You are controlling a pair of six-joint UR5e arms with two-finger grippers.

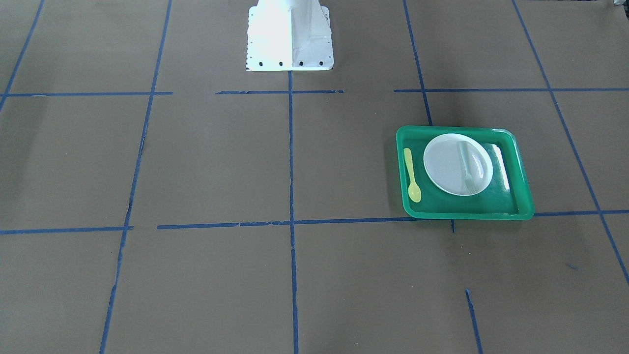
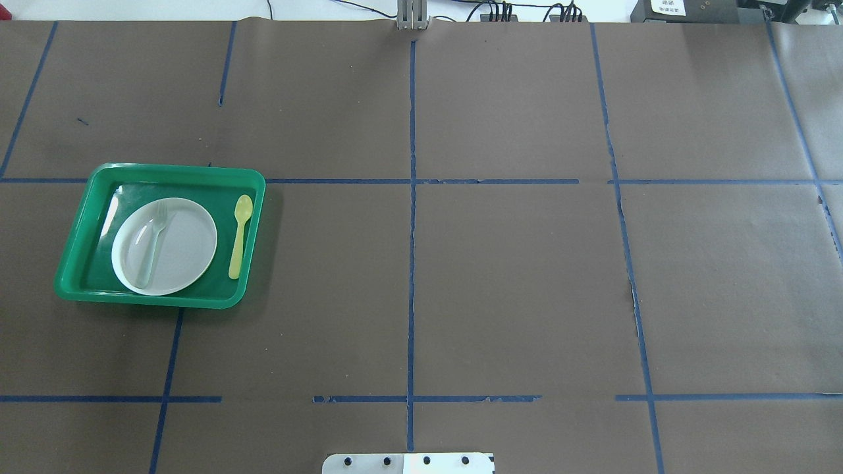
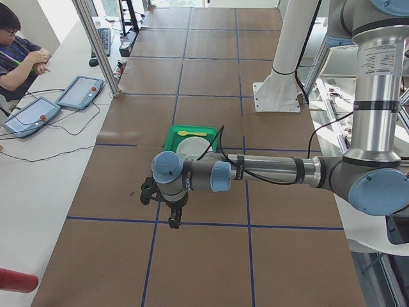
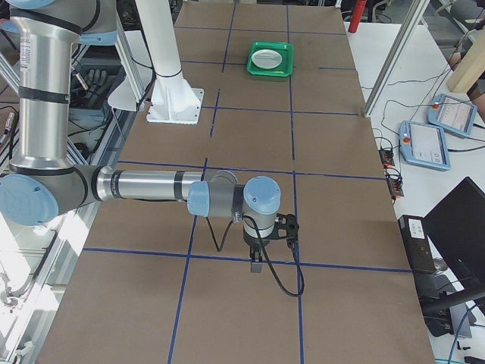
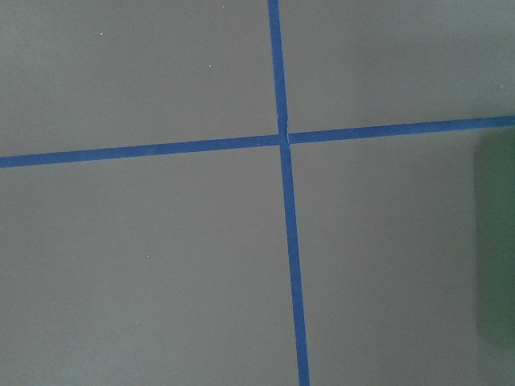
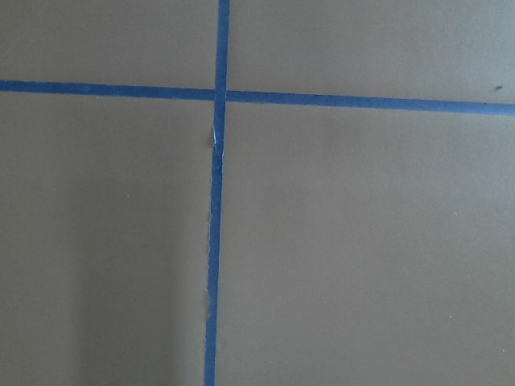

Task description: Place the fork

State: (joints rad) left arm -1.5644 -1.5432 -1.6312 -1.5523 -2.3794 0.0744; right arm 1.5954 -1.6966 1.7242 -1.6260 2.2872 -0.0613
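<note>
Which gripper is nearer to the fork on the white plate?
Left. The left gripper hangs over the table a short way from the fork; the right gripper hangs far off toward the table's other end.

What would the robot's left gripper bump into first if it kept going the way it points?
The left gripper points straight down, so it would most likely meet the bare brown table, close to a crossing of blue tape lines. Nothing shows in between.
</note>
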